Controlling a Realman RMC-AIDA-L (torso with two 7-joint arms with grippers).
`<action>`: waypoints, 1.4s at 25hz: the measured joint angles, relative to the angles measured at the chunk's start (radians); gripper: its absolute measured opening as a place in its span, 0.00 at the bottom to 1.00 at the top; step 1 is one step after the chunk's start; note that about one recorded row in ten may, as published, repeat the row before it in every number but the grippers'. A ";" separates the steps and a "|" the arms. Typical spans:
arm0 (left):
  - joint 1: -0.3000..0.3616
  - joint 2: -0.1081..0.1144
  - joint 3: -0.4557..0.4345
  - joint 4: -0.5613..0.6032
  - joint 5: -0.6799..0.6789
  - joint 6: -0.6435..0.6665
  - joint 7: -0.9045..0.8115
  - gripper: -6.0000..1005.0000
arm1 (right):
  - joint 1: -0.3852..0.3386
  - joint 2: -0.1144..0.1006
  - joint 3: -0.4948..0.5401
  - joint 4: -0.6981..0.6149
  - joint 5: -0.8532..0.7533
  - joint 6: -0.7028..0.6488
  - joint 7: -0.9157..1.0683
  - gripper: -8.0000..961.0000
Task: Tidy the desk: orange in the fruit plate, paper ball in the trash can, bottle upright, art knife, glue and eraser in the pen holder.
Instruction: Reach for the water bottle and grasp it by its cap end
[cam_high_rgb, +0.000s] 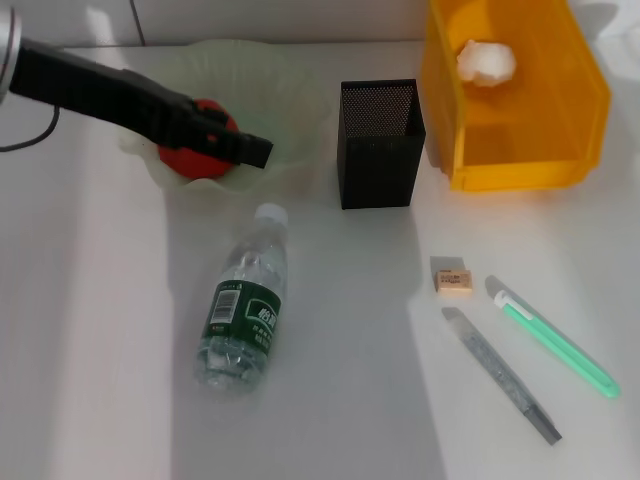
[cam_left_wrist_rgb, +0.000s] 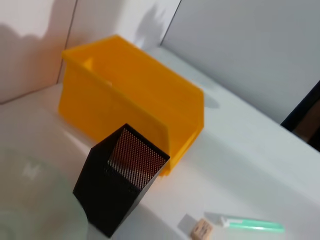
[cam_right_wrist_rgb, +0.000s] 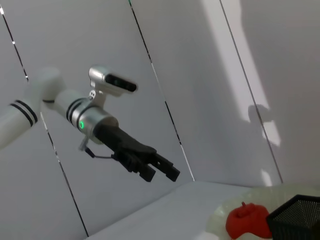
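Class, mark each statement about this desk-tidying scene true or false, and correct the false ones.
1. The clear plastic water bottle stands upright. False: it lies on its side on the white desk.
2. The red-orange fruit sits in the pale green fruit plate. True.
3. The crumpled white paper ball lies on the desk beside the eraser. False: it is inside the yellow plastic bin.
4. The black mesh pen holder stands between the fruit plate and the yellow bin. True.
5. The small tan eraser is inside the pen holder. False: it lies on the desk near the green-handled art knife.
6. The left gripper is over the fruit plate. True.
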 joint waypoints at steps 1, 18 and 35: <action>-0.039 -0.009 0.006 0.045 0.051 0.026 -0.074 0.80 | -0.001 0.000 0.010 0.010 -0.014 0.002 -0.011 0.89; -0.258 -0.053 0.125 -0.127 0.329 -0.028 -0.379 0.80 | 0.018 0.009 0.025 0.016 -0.042 0.039 -0.045 0.89; -0.252 -0.056 0.234 -0.469 0.420 -0.351 -0.424 0.79 | 0.018 0.011 0.027 0.073 -0.041 0.064 -0.087 0.89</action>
